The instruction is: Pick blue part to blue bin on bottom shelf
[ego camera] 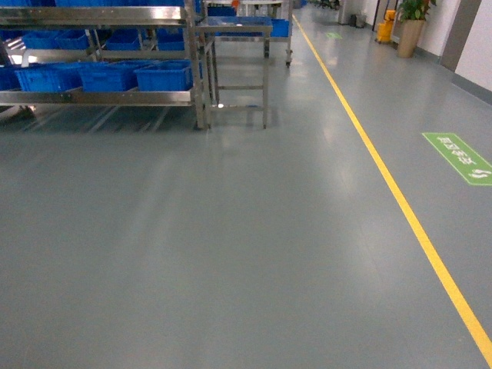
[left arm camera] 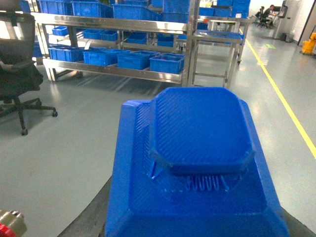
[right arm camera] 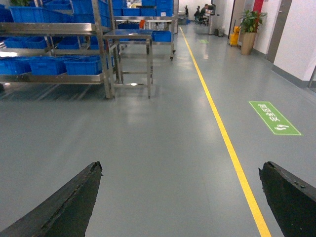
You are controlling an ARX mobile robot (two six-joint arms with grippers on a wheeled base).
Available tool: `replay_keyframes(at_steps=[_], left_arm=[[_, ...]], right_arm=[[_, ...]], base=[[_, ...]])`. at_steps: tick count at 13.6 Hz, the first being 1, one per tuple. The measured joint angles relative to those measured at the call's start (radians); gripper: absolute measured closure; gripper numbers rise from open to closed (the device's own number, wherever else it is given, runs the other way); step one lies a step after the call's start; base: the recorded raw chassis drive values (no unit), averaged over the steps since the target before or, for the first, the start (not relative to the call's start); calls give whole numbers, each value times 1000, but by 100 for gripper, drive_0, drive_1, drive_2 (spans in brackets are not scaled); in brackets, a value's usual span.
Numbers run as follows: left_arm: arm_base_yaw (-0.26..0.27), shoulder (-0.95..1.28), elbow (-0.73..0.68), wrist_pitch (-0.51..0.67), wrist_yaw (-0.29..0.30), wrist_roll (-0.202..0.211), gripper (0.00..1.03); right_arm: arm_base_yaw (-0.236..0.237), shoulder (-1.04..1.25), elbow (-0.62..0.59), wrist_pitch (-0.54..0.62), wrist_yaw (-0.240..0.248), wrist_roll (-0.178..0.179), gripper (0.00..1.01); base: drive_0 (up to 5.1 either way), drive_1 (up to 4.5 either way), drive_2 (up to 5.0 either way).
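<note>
You will find only one sign with writing: a green rectangular floor sticker [ego camera: 457,157] with white characters and a white arrow-like mark, lying flat on the grey floor to the right of the yellow floor line [ego camera: 384,173]; it shows again in the right wrist view [right arm camera: 274,117]. Its characters are too small and blurred for you to read. A second small green floor mark [ego camera: 334,34] far down the aisle is illegible too.

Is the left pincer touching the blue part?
Touching. In the left wrist view the blue part fills the space between the dark fingers of the left pincer, with no gap at either lower edge.
</note>
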Motion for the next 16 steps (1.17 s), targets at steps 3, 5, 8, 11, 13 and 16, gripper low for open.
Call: replay_keyframes(at_steps=[3, 5, 8, 11, 13, 16], left_arm=[[0, 0, 0, 1, 0, 0, 60], [0, 0, 0, 0, 0, 0, 60], [0, 0, 0, 4, 1, 0, 60], [0, 2, 0, -1, 0, 0, 60], [0, 1, 0, -1, 0, 0, 60], [0, 1, 0, 0, 0, 0, 60]], right_arm=[[0, 0, 0, -1, 0, 0, 3], [0, 0, 0, 2, 0, 0, 3], [0, 0, 0, -3, 0, 0, 3], [0, 0, 0, -3, 0, 0, 3], [0, 0, 0, -3, 0, 0, 3], [0, 0, 0, -3, 0, 0, 3]], base=[[-10, 396, -416], [-4, 402, -410], [2, 408, -404], [1, 408, -405], [-1, 405, -407], [0, 406, -406]])
